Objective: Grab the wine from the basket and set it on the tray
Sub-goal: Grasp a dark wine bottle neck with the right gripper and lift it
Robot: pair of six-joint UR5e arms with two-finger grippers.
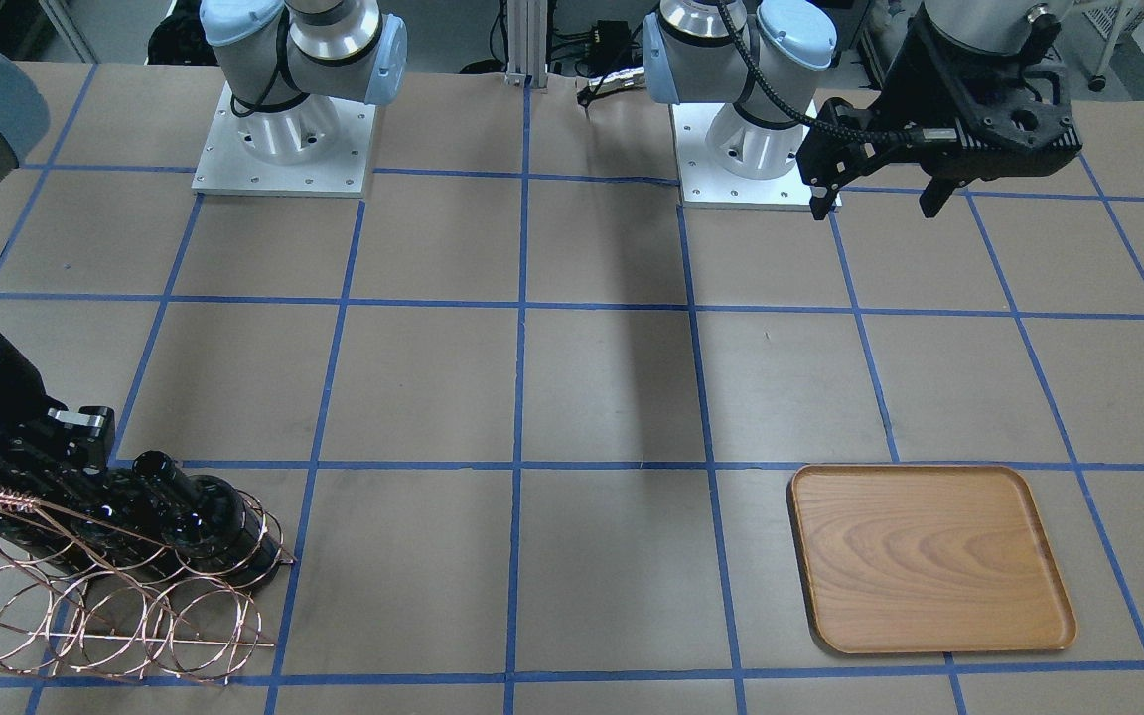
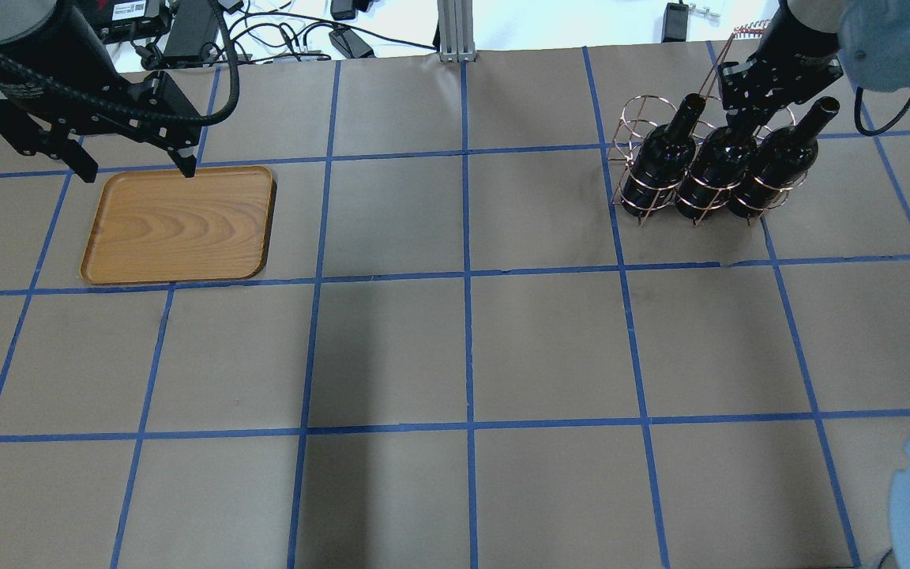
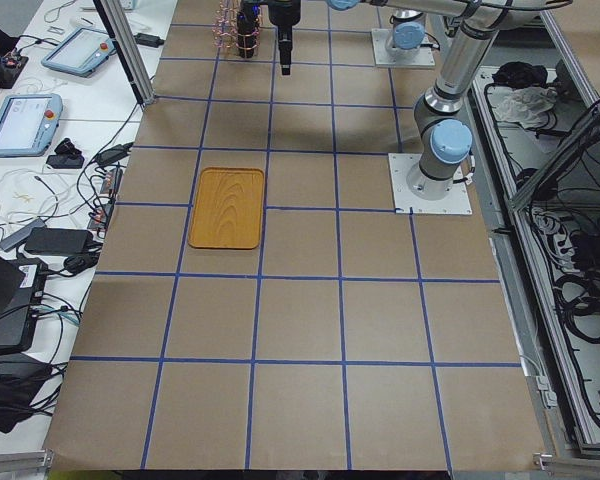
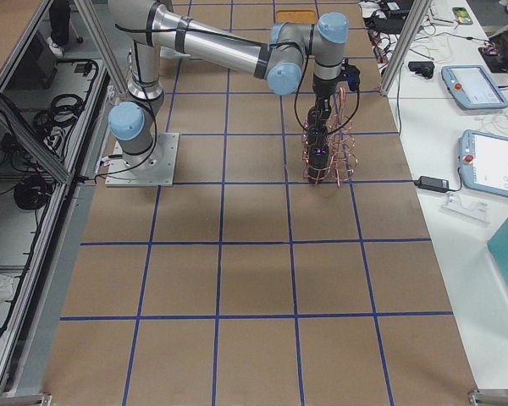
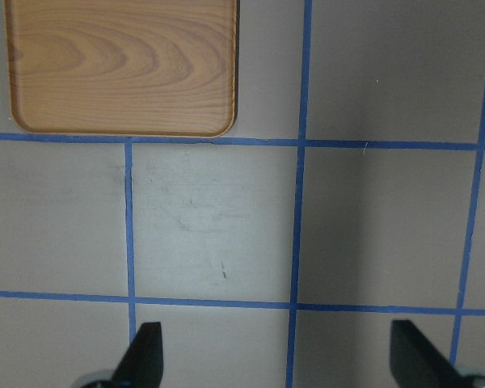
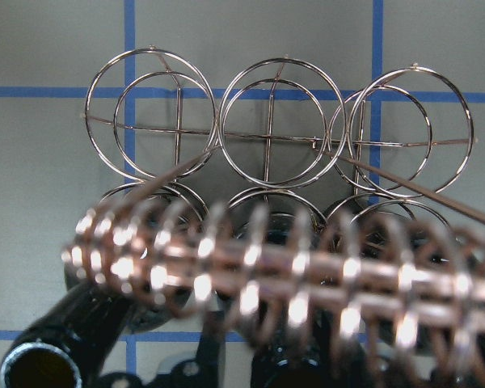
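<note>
Twisted copper handle [image 6: 267, 267] of the basket [image 6: 268, 139] fills the right wrist camera in a blur, with the right hand [image 2: 751, 107] lowered just behind it onto a row of three dark bottles. Directly under this hand stands the wine [image 2: 717, 167], the middle bottle, its neck hidden by the fingers. Whether they have closed on it cannot be told from any view. Two other bottles [image 2: 660, 158] flank it on either side of the hand, necks up and free. All three sit in the row of hoops nearer the robot, while the row beyond the hand holds nothing.

Wire rings the glass bodies, so the neck looks like the only part offered to a grasp, and straight up the only way out. That likely explains the approach from above, close beside the handle.

Far across the bench [image 2: 463, 340] from that hand, the left hand [image 2: 139, 172] hangs with fingers spread wide and nothing between them. Below and just ahead of its fingertips lies the tray [image 2: 178, 225], with nothing on it. Its station there suggests it is waiting to receive the bottle, or simply keeping out of the way. No bottle has yet left the basket.
</note>
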